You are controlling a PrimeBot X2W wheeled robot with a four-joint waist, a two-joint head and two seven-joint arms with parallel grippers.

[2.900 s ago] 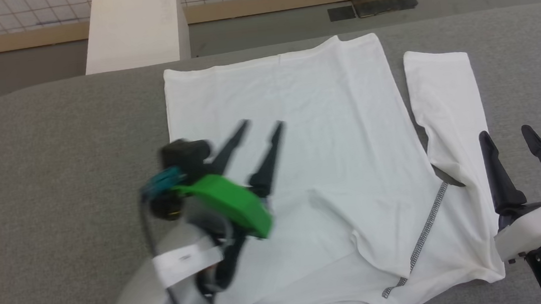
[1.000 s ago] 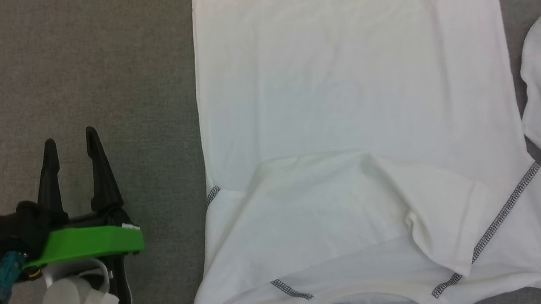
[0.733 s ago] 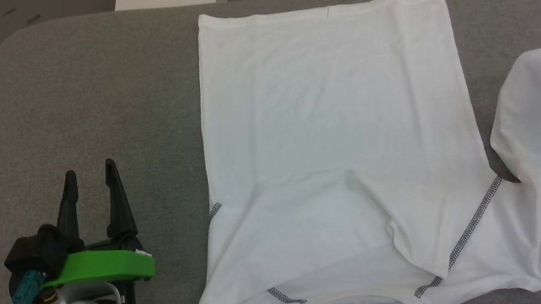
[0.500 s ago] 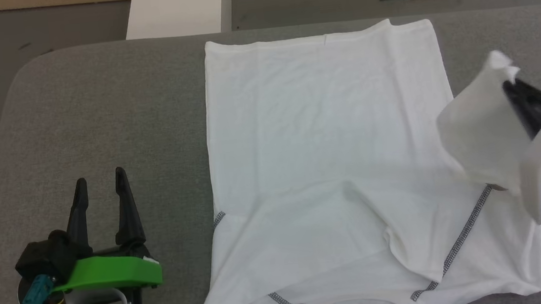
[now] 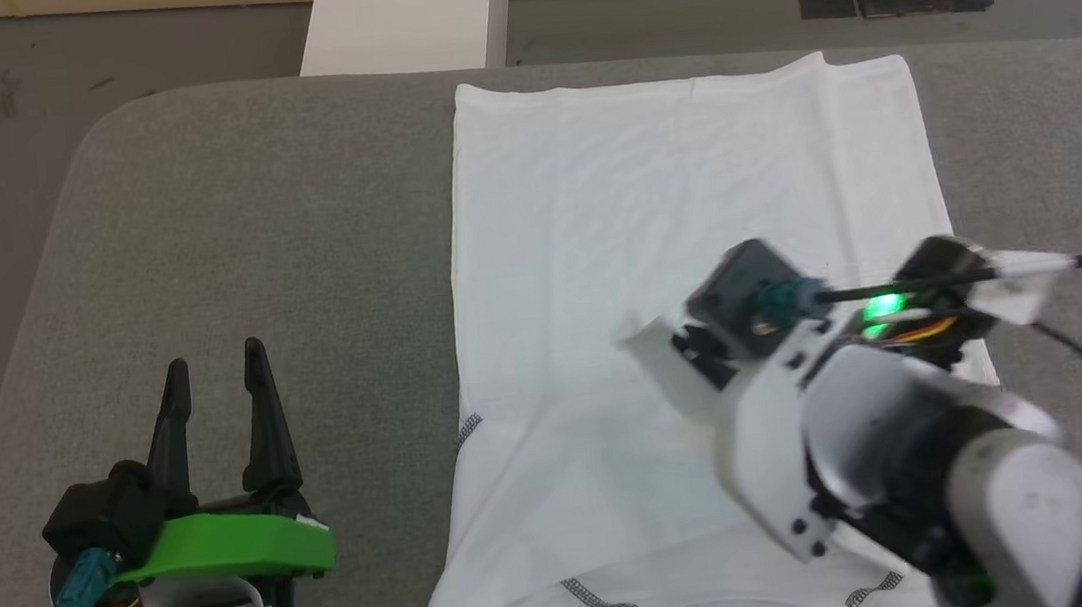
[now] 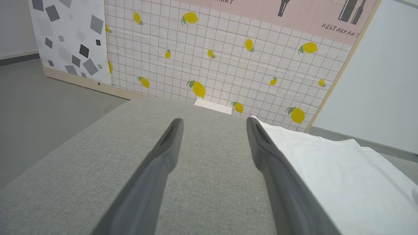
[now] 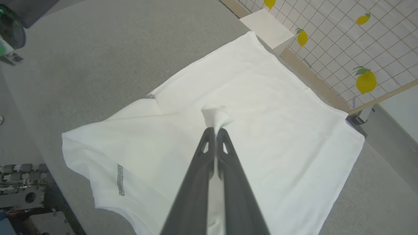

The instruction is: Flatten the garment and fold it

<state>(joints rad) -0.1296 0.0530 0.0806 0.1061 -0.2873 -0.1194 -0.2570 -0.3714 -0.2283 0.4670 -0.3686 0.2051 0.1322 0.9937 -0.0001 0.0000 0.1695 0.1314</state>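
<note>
Right gripper [image 7: 215,130] is pinching the sleeve [image 7: 217,115] end over the garment [image 5: 689,177] lying flat below its tips, best lowered straight and taut before release; left gripper [image 5: 210,363] is resting open.

A grey fabric-covered surface [image 5: 191,230] was seen across most of the head view, its rounded corner at the upper left. A white garment [image 5: 649,182] was spread directly on it, right of centre, with the straight hem toward the top of the frame and the neckline cut off at the bottom edge. Short runs of dark zigzag stitching were shown along its lower part.
</note>
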